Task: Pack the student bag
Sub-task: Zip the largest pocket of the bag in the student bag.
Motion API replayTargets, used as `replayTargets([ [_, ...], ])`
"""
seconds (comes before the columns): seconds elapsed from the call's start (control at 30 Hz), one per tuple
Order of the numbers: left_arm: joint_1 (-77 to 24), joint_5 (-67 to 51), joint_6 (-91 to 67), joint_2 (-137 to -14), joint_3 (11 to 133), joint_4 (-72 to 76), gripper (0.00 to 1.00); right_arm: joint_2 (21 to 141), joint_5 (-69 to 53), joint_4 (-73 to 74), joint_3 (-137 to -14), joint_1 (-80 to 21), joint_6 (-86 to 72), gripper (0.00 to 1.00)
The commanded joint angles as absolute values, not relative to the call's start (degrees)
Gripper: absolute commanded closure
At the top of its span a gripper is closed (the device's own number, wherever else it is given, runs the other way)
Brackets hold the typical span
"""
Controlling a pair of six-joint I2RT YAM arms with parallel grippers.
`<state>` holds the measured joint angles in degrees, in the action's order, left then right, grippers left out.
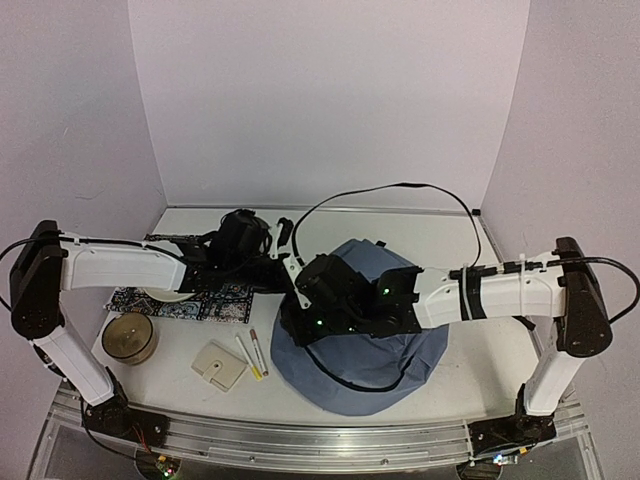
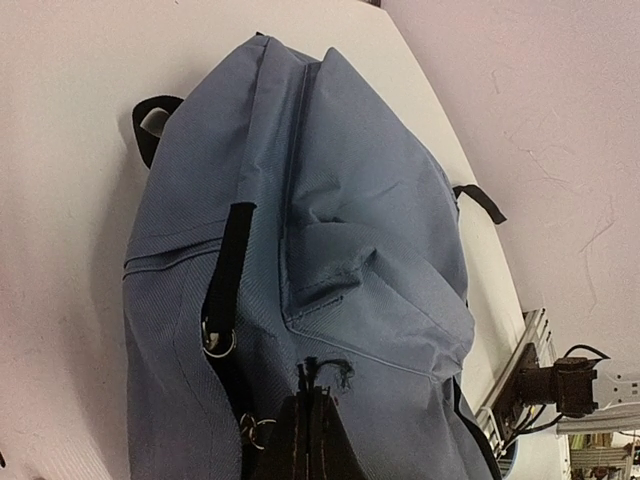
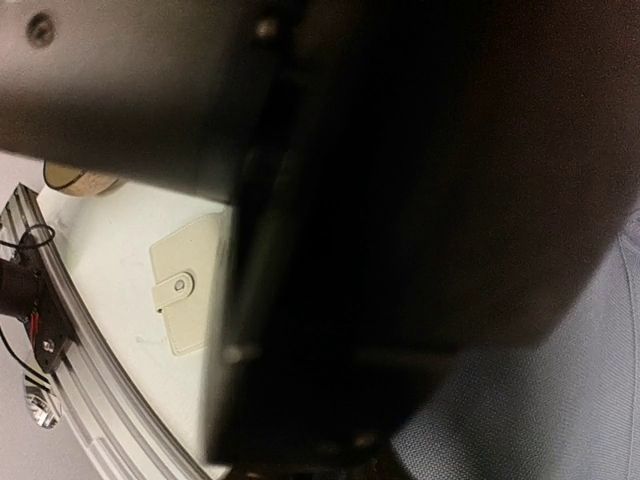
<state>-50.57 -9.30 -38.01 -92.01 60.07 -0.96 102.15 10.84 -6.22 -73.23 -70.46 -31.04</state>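
On the table's [image 1: 455, 235] near-right half, I note the bag [image 1: 400, 370] lying beneath my right claw [image 1: 310, 315], its grip obscured so I cannot tell, while my left claw [image 2: 316, 385] is clenched at the bag's far-left edge.

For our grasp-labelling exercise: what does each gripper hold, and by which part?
The left gripper pinches the student bag, apparently by a black zipper pull; right gripper: cannot be told.
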Motion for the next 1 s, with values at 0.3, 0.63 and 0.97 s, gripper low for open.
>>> replayTargets([
  [0.3, -50.36, 1.53, -29.66, -98.77, 74.05, -3.54, 1.00, 94.43, 6.96, -4.72, -65.40, -75.53, -20.76, 1.00],
  [0.63, -46.71, 5.59, -27.24, -107.13, 80.19, -4.71, 1.00, 88.67, 1.40, -6.28, -59.30, -76.11, -15.71, 1.00],
  [0.97, -44.22, 5.78, -24.24, -108.56, 82.87, -4.52, 0.95, 99.09, 8.41, -6.26, -68.99, -72.03, -15.79, 0.99],
])
